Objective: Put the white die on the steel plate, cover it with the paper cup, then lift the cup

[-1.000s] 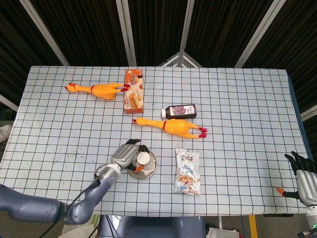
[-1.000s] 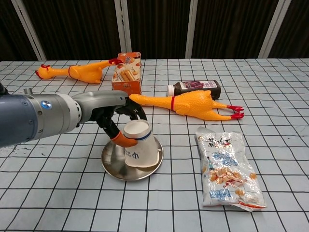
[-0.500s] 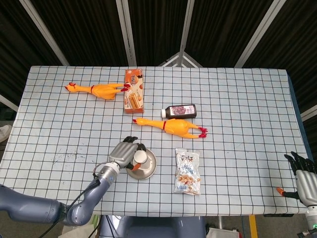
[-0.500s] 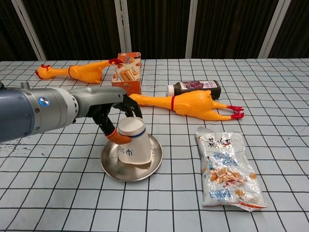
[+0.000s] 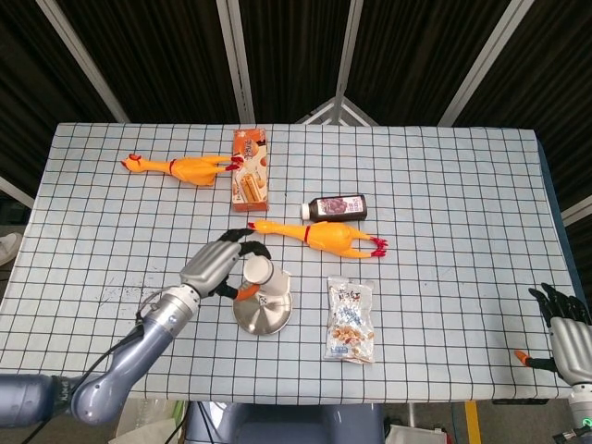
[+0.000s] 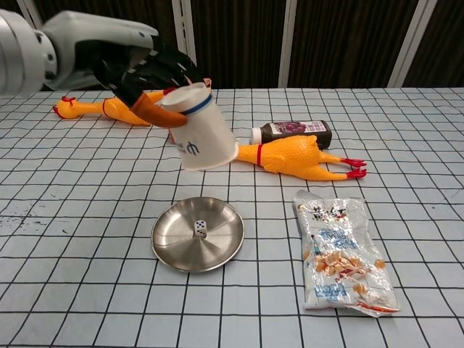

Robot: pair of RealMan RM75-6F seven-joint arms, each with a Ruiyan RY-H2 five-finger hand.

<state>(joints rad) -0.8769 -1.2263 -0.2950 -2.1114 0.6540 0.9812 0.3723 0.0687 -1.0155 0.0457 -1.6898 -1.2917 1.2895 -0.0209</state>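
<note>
Table (image 6: 72, 290), covered in a checked cloth, is filling the frame. Left arm (image 5: 120, 356) is entering from the lower left in the head view; its hand (image 6: 145, 72), upper left in the chest view, is gripping the paper cup (image 6: 197, 129), fingers wrapped around the base end. The cup is hanging tilted, mouth down and toward the right, in the air above the steel plate (image 6: 174, 250), clear of it. The plate is lying at lower centre, and the white die (image 6: 201, 229) is sitting uncovered on it, near its middle. Right hand (image 5: 566, 326) is showing at the lower right edge of the head view, fingers spread, holding nothing. 2 rubber chickens are lying on the table: 1 at centre (image 6: 290, 156), 1 at upper left (image 6: 101, 107). Snack bag (image 6: 344, 252) is lying right of the plate; carton (image 5: 250, 168) and dark bottle (image 6: 293, 130) are lying further back.
</note>
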